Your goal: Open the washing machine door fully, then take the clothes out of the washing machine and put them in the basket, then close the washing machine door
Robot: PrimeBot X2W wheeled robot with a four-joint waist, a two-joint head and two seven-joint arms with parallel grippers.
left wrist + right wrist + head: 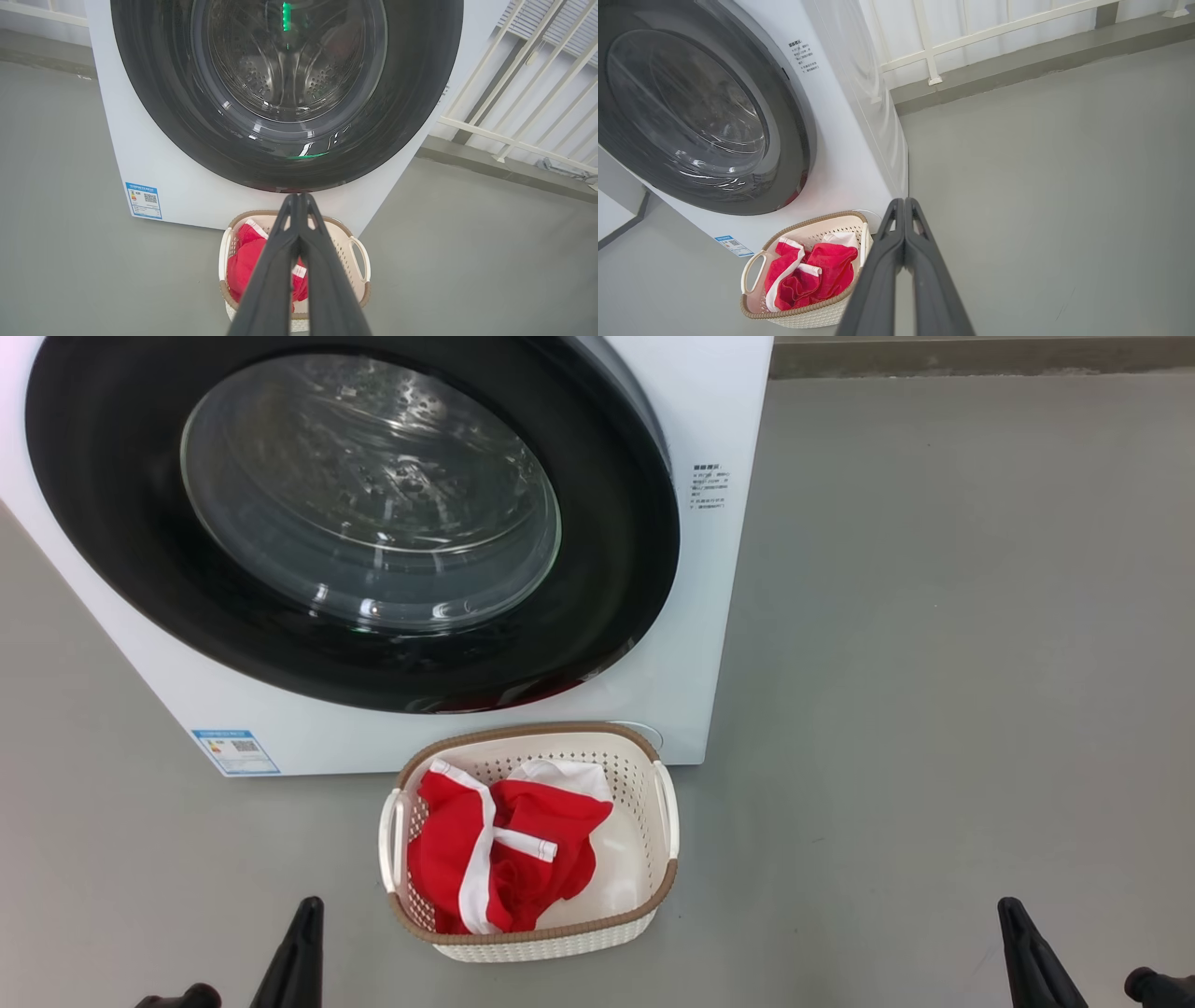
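Left gripper (297, 201): the two long dark fingers are pressing together tip to tip, holding nothing, and held out high above the floor short of the basket.

A small blue sticker (235, 751) is showing at the lower left corner of the big white front-loading washing machine (695, 616). The machine is standing directly on the floor. Its large round washing machine door (112, 523), with a glossy black rim and a clear bulging glass centre, is lying flush against the front, closed. The perforated steel drum is showing through the glass.

The small cream perforated plastic basket with a brown woven-look rim (532, 947) is sitting on the floor just in front of the machine, below the door. The bright red clothes with white stripes (448, 840) are lying crumpled inside it, towards its left side.

The smooth matt grey floor (934, 663) is stretching away to the right of the machine. A white railing (924, 42) is running along a raised grey kerb (1017, 65) behind the machine.

Right gripper (904, 203): its fingers are closing flat against each other, gripping nothing, over bare floor to the right of the basket.
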